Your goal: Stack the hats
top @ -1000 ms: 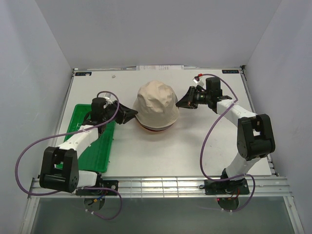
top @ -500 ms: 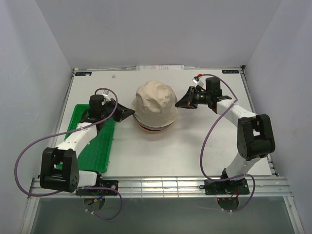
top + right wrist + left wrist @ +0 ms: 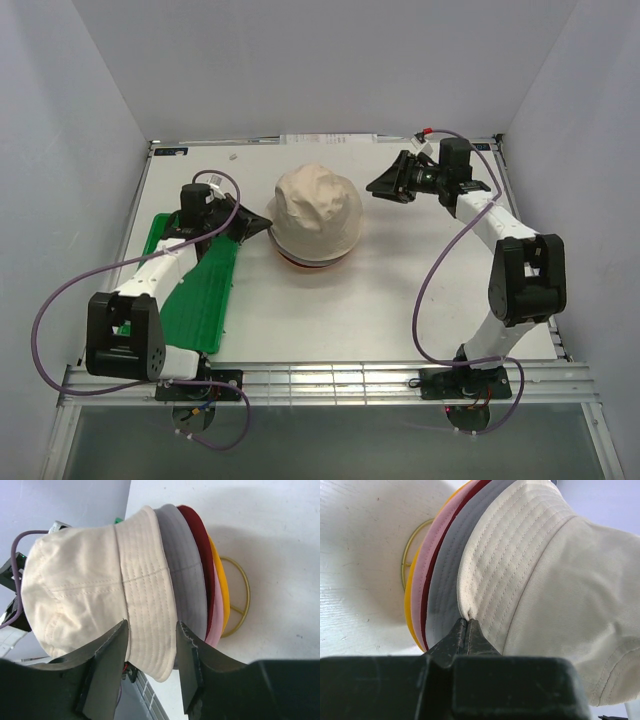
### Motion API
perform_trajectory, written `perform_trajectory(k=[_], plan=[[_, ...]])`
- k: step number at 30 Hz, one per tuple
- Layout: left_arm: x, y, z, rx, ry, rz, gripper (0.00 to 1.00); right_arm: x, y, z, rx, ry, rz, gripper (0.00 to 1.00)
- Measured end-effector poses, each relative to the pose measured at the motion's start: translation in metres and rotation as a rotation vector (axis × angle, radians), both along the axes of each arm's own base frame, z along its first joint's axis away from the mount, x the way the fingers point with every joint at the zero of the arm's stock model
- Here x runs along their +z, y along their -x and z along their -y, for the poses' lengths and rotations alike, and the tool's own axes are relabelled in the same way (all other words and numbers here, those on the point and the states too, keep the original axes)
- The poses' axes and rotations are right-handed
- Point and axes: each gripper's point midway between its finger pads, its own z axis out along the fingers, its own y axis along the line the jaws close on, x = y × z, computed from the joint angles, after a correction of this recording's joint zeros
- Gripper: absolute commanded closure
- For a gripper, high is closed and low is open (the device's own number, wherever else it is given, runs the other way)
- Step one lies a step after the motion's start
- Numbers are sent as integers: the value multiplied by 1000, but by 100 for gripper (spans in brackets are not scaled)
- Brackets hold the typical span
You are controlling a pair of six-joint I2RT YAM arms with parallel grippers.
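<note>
- Left gripper (image 3: 465, 630) is pinched closed on the brim of the beige bucket hat (image 3: 545, 580), at the stack's left side.
- Right gripper (image 3: 152, 626) hangs with fingers spread, apart from the stack, nearer the far right corner of the worktop (image 3: 400, 300).
- Beneath the beige one lie the grey bucket hat (image 3: 182, 555), dark red hat (image 3: 200, 545), pale pink hat (image 3: 212, 630) and yellow-orange hat (image 3: 222, 590), mid-worktop toward the far edge.

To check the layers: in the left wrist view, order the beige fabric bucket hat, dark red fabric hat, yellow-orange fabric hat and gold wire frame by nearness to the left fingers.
1. Beige bucket hat: brim in the fingers of the left gripper.
2. Dark red hat: rim further left.
3. Yellow-orange hat: leftmost rim.
4. Gold wire frame: upper left, farthest.
</note>
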Motion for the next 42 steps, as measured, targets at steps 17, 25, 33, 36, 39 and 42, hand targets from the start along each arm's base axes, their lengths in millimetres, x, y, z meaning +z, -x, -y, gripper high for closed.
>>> perform_trajectory(k=[17,25,33,36,39,42], plan=[[-2,-12,-4,-23,-21,-18,100,-2,-27,-21,50,-149,-39,44],[-2,-13,-4,-25,-24,-16,100,6,-25,-29,71,-178,-26,45],[-2,-13,-5,-24,-26,-16,100,-3,-22,-32,77,-177,-46,46],[-2,-13,-5,-23,-26,-16,100,-5,-22,-32,78,-177,-48,46],[-2,-13,-5,-24,-26,-16,100,-7,-20,-34,83,-177,-53,46],[-2,-13,-5,-24,-26,-16,100,-7,-19,-36,88,-177,-54,47]])
